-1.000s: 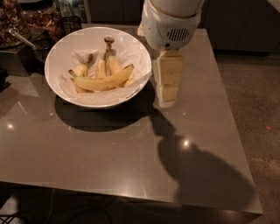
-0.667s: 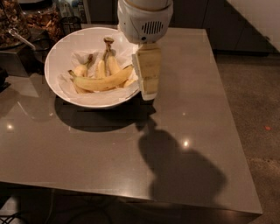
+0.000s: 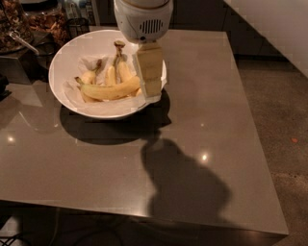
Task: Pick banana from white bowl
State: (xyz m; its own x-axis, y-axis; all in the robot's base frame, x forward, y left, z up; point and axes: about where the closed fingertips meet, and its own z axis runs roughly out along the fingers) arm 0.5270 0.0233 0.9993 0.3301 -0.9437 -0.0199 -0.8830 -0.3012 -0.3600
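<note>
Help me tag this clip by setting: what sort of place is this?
Probably a kitchen or break area: a grey table holds a white bowl of bananas, food containers stand behind it, dark cabinets beyond. The gripper hangs over the bowl's right rim.

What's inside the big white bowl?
A long banana, shorter bananas joined at a stem, and crumpled paper. The hand, over the bowl rim, hides the long banana's end.

Dim; gripper (image 3: 152, 92) at white bowl (image 3: 60, 61) rim casts shadow on table (image 3: 231, 120).

The banana (image 3: 113, 90) lies in the white bowl (image 3: 58, 62) on the table (image 3: 216, 120), hand (image 3: 152, 94) over its right rim.
</note>
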